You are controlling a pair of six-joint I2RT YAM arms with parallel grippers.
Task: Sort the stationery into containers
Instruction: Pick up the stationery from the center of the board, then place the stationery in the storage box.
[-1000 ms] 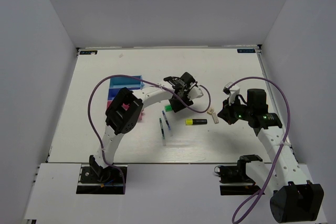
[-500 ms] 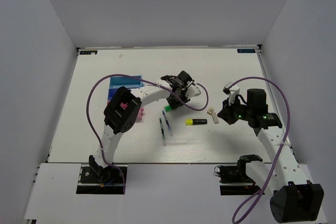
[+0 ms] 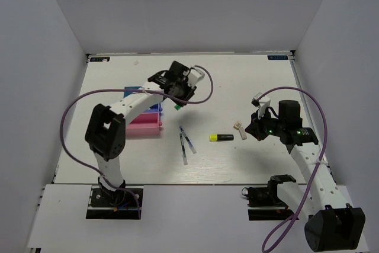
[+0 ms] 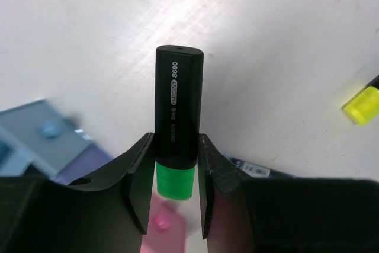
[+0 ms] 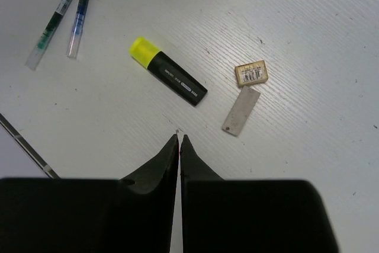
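**Top external view.** The left gripper [image 3: 176, 101] is clamped on the stubby black highlighter with a green end [image 3: 176, 107]. It holds the highlighter near the right end of the pink rectangular plastic tray [image 3: 145, 127]. The left arm lies across the area behind that tray. On the white table [image 3: 237, 87], five items lie loose near the middle:
- the thin green pen [image 3: 183, 146]
- the thin blue pen [image 3: 189, 139], just beside the green pen
- the stubby black highlighter with a yellow end [image 3: 221, 137]
- the small cream piece [image 3: 238, 127]
- the flat grey strip, just beside the cream piece

The right gripper [image 3: 249, 134] hangs just to the right of the cream piece. Its jaw state cannot be read from this view.

**Left wrist view.** Both fingers [image 4: 139, 176] press against the sides of the green-ended highlighter at the junction of the black barrel and the green end. The black barrel projects forward beyond the fingertips. Pink tray surface shows below the green end. The light blue tray [image 4: 35, 131] appears blurred at the left edge. The yellow end of the other highlighter shows at the right edge.

**Right wrist view.** The jaws of the right gripper are fully closed, fingertip to fingertip, and hold nothing. The yellow-ended highlighter lies on the table just ahead of the tips. The cream piece, which carries a printed label, lies to its right. A flat grey strip [image 5: 241, 112] lies just beside the cream piece. Both pens lie side by side at the upper left.
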